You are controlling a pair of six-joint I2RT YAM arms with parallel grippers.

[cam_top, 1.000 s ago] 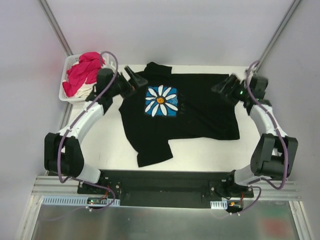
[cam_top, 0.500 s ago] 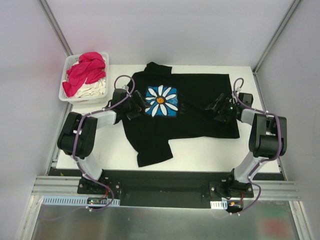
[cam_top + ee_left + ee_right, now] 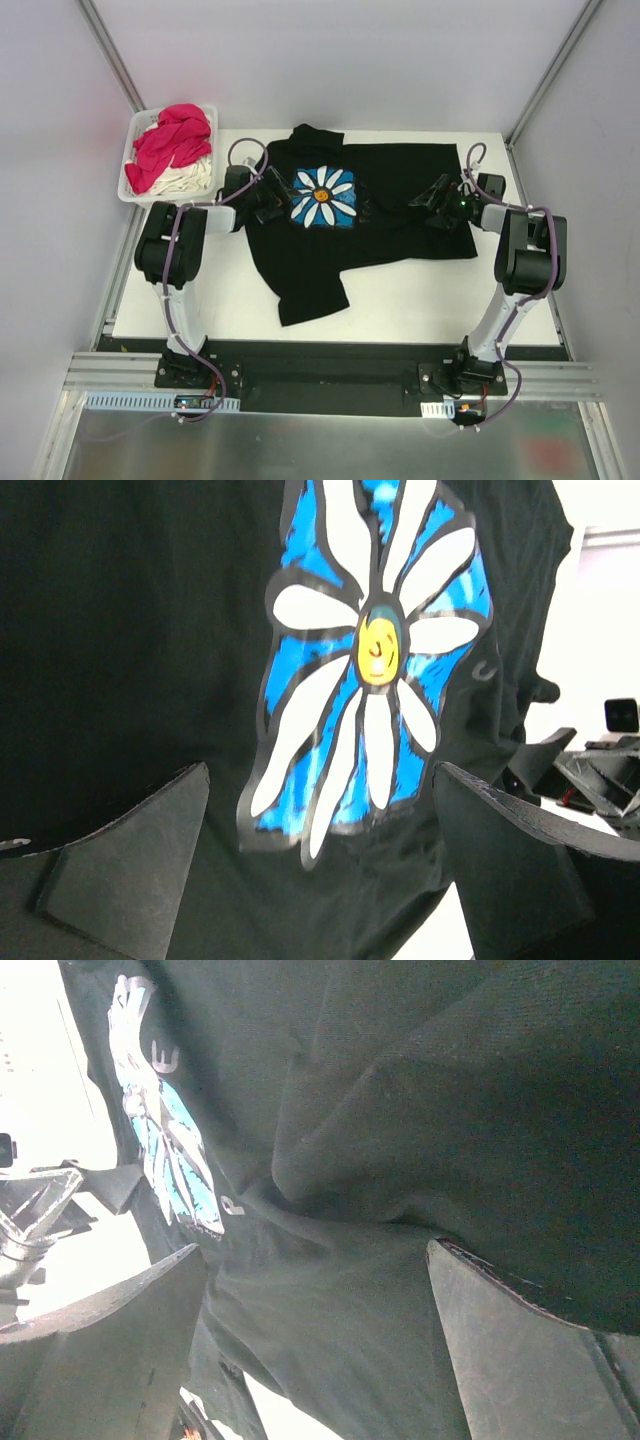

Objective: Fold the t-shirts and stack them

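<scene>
Both pincers have slid toward the top of the overhead frame over the last half second. The lower right corner of the black t-shirt (image 3: 390, 225) has ridden up with them, leaving the cloth slightly more gathered.

You have that shirt lying flat across the middle of the white bench (image 3: 430, 300). It is a soft matte knit with one flap jutting toward the top edge and another hanging toward the lower left. Its daisy print (image 3: 323, 198) faces up left of centre: white petals outlined in black, an orange-yellow centre and a blue square behind. In the left wrist view the print looks smooth and slightly glossy against the fabric.

Your left pincer (image 3: 272, 200) sits at the shirt's left edge, just beside the print. Its dark wedge-shaped fingers (image 3: 130, 860) are spread wide, with the print showing between them. Your right pincer (image 3: 432, 203) is over the shirt's right part, and its fingers (image 3: 110, 1350) are also spread apart. Between them the cloth rises in a rounded fold with shallow creases running off it. You cannot tell from these views whether either set of fingertips presses on the fabric.

In the upper left, off the bench's corner, a white plastic basket (image 3: 133, 128) with slotted walls holds a crumpled magenta-pink tee (image 3: 170, 140) heaped on a cream tee (image 3: 192, 180).
</scene>
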